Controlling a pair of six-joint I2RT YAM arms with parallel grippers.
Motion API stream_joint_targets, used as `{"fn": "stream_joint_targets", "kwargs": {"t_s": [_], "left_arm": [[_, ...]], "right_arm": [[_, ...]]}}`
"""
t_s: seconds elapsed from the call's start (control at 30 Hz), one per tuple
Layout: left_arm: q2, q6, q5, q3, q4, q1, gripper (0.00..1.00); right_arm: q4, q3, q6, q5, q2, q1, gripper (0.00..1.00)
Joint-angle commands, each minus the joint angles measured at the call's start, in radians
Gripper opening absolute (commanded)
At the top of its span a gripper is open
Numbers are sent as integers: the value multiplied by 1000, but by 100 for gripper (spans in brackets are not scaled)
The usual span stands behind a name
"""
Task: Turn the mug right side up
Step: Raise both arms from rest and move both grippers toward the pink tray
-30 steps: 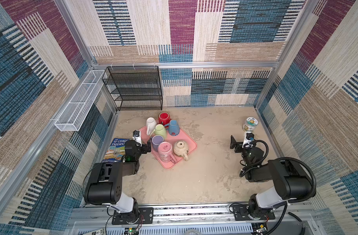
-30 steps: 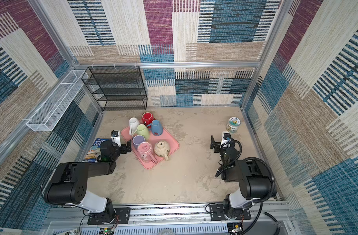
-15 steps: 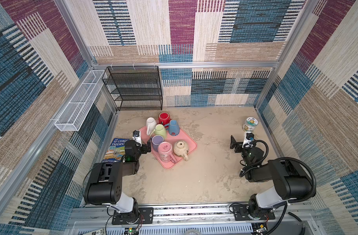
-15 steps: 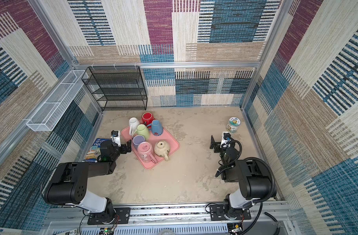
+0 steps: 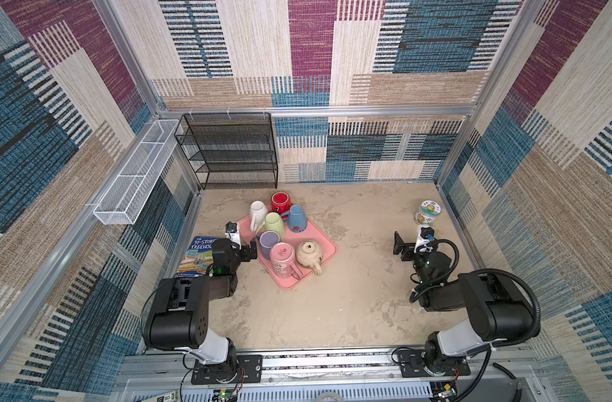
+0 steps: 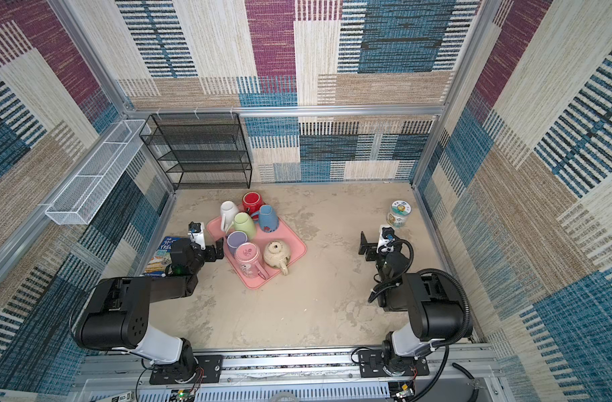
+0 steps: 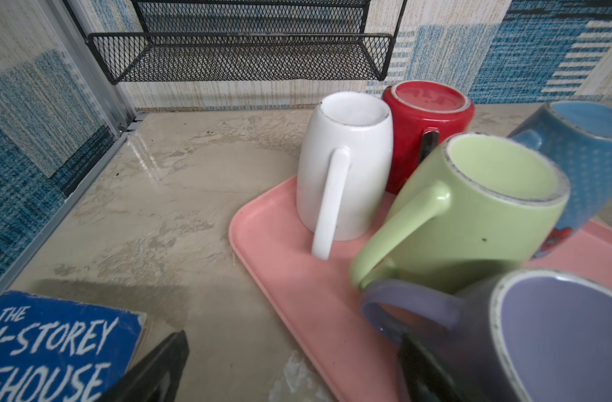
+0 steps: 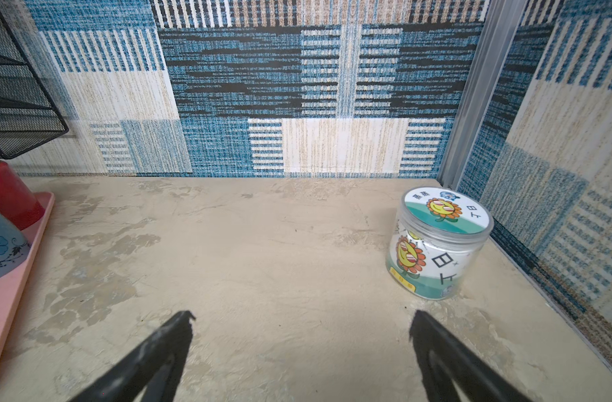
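pink tray holds inverted purple mug (left fingers spread beside).

Patchwork woven walls (blue, purple, beige) enclose a mottled floor and black mesh shelf.

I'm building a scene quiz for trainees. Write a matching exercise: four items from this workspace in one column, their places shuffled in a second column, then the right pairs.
Things:
1. teapot
2. book
3. jar
4. black wire rack

Places:
A. against the back wall
B. on the pink tray
C. near the right wall, well away from the tray
D. lying flat, left of the tray

Pairs: 1-B, 2-D, 3-C, 4-A
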Motion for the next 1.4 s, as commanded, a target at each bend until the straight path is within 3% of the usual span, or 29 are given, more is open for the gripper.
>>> {"fn": "stream_joint_targets", "kwargs": {"t_s": [0.0, 0.1, 0.37, 0.6, 0.67, 0.77, 0.87, 0.97, 1.1, 1.37], "left_arm": [[-5, -13, -5, -5, 4, 1, 100], [-37, -52, -82, 18, -61, 6, 97], [-265, -93, -85, 181, -433, 11, 99], [-421, -232, 37, 455, -869, 9, 99], [-453, -255, 28, 520, -998, -7, 99], [-508, -279, 23, 527, -1051, -51, 99], [-511, -316, -2, 583, -1178, -84, 98], [-525, -296, -3, 613, -1307, -124, 97], [-618, -313, -21, 536, -1400, -148, 98], [-654, -344, 4, 511, -1513, -152, 99]], "right_arm": [[9, 4, -3, -1, -6, 0, 100], [-157, 51, 16, 31, -91, 0, 100], [-635, 227, 179, 116, -226, 0, 100], [-925, 397, 322, -148, -302, 2, 98], [-1004, 457, 346, -244, -314, 4, 95], [-1078, 509, 369, -359, -316, 14, 93], [-1210, 579, 360, -392, -296, 53, 89], [-1260, 599, 356, -372, -301, 128, 89], [-1301, 610, 364, -368, -273, 209, 87], [-1268, 624, 394, -383, -102, 255, 81]]}}
